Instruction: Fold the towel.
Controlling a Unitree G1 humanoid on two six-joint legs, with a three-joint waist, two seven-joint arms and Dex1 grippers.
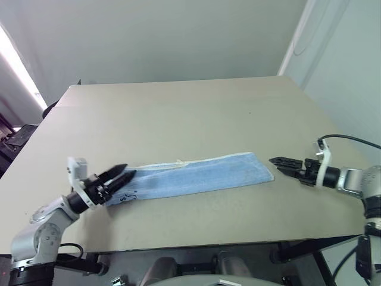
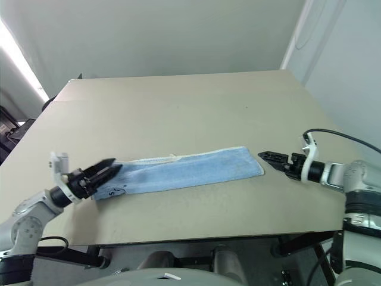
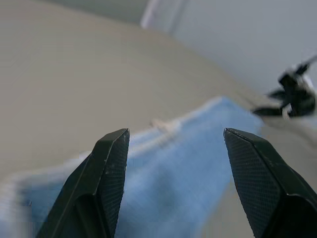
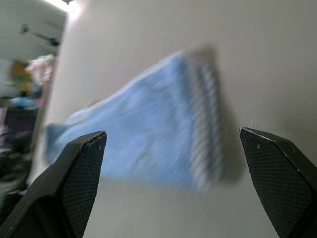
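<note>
Left eye view is giving us a wide tan table [image 1: 196, 113] running back to a plain pale grey wall [image 1: 155, 36], with a white corner trim [image 1: 296, 33] rising at the far right and a strip of bright light [image 1: 18, 62] showing past the table's far left. Dark clutter [image 1: 15, 140] is sitting beyond the table's left edge.

We are seeing the towel [image 1: 196, 176] lying flat on the near part of the table as a long, narrow light-blue band, stretching from left to right, its white edging showing along the far side and at the right end.

Our left gripper [image 1: 121, 177] is hovering at the towel's left end, its fingers spread and holding nothing. Our right gripper [image 1: 284, 164] is hanging just beside the towel's right end, apart from the cloth, fingers also spread wide and empty.
</note>
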